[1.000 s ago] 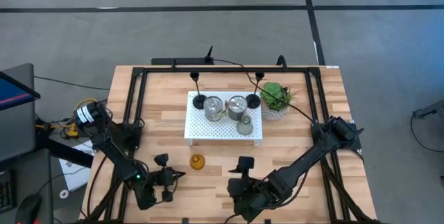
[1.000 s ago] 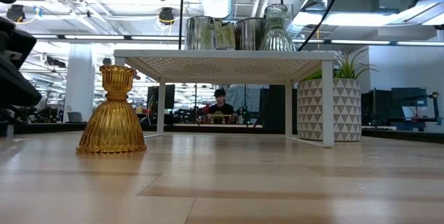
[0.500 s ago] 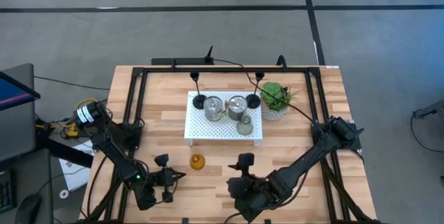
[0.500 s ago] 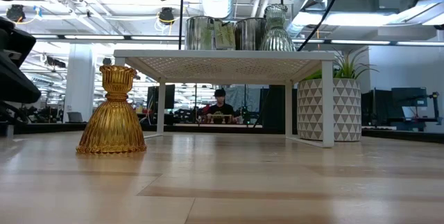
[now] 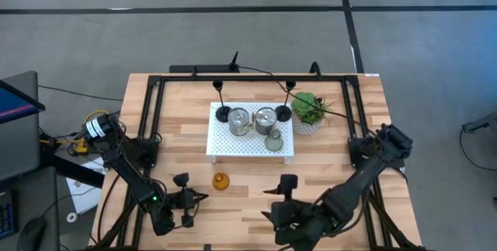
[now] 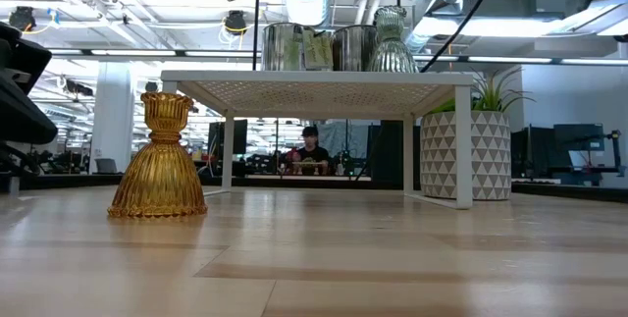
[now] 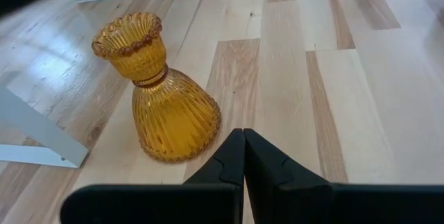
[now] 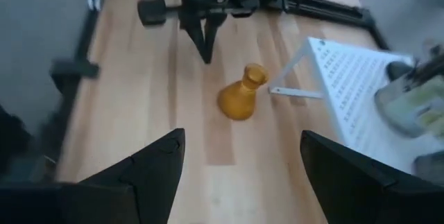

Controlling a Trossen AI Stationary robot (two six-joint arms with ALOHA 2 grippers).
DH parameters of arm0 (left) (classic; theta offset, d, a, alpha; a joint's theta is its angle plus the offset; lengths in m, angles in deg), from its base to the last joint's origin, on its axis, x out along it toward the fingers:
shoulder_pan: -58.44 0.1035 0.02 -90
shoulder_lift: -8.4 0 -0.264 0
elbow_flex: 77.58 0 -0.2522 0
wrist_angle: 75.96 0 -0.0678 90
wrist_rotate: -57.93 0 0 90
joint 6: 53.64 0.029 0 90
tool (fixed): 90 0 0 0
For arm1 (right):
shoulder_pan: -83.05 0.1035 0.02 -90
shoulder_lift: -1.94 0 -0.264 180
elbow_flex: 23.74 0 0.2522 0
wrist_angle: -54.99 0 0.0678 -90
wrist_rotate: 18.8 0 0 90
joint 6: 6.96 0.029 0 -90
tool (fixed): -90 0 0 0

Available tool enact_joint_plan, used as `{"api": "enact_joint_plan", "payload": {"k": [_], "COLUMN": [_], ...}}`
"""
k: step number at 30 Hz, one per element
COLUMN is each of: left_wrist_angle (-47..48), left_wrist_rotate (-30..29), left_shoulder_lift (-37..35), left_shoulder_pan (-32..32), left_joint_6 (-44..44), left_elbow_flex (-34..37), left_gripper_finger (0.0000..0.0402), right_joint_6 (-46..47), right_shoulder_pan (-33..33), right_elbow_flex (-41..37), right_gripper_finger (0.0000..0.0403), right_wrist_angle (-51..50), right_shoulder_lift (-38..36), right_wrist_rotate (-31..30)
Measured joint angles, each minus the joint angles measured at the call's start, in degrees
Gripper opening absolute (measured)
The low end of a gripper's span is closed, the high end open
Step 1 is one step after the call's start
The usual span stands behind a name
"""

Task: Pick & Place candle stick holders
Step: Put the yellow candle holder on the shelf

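An amber glass holder (image 5: 221,181) stands upright on its wide base on the bare table in front of the white tray; it also shows in the low view (image 6: 157,160) and both wrist views (image 7: 156,89) (image 8: 243,96). My left gripper (image 5: 196,196) is shut and empty, its tips (image 7: 243,137) just short of the amber holder's base. My right gripper (image 5: 277,199) is open and empty (image 8: 243,175), to the amber holder's right. Two silver cups (image 5: 238,119) (image 5: 265,117), a grey-green holder (image 5: 273,141) and two black holders (image 5: 223,113) (image 5: 284,113) stand on the tray.
The white perforated tray (image 5: 233,146) stands on legs at the table's middle (image 6: 314,81). A green potted plant (image 5: 308,111) stands at its right. Black frame rails (image 5: 151,119) run along the table's left, far and right sides. Bare wood lies along the near edge.
My right gripper has risen and has turned somewhat. The amber holder and my left gripper have kept still.
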Motion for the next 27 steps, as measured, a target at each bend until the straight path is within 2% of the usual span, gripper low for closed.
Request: {"api": "enact_joint_plan", "payload": {"k": [4,10,13,18,22,27], "left_wrist_angle": [-0.17,-0.22,-0.28,-0.44,-0.55,-0.67], "left_wrist_rotate": [0.00,0.13,1.29,1.70,1.71,1.73], "left_shoulder_lift": [0.00,0.00,0.00,0.00,0.00,0.00], "left_shoulder_pan": [0.00,0.00,0.00,0.00,0.00,0.00], "left_joint_6": [0.00,0.02,0.02,0.02,-0.02,0.02], "left_elbow_flex": [0.00,0.00,0.00,0.00,0.00,0.00], "left_gripper_finger": [0.0003,0.0003,0.0003,0.0003,0.0003,0.0003], "right_joint_6": [8.39,9.31,6.47,4.48,-0.26,-7.11], "right_shoulder_pan": [0.32,-0.43,-0.92,-2.42,-3.10,-3.19], "right_elbow_flex": [0.04,0.04,0.04,0.02,0.02,-0.33], "right_gripper_finger": [0.0276,0.0276,0.0276,0.0276,0.0276,0.0276], "right_wrist_angle": [-0.49,-2.00,-5.47,-11.47,-9.79,-5.50], "right_shoulder_lift": [-0.86,-1.15,-0.87,-0.80,-0.80,-0.82], "right_wrist_rotate": [0.30,1.41,4.19,3.35,3.94,9.40]}}
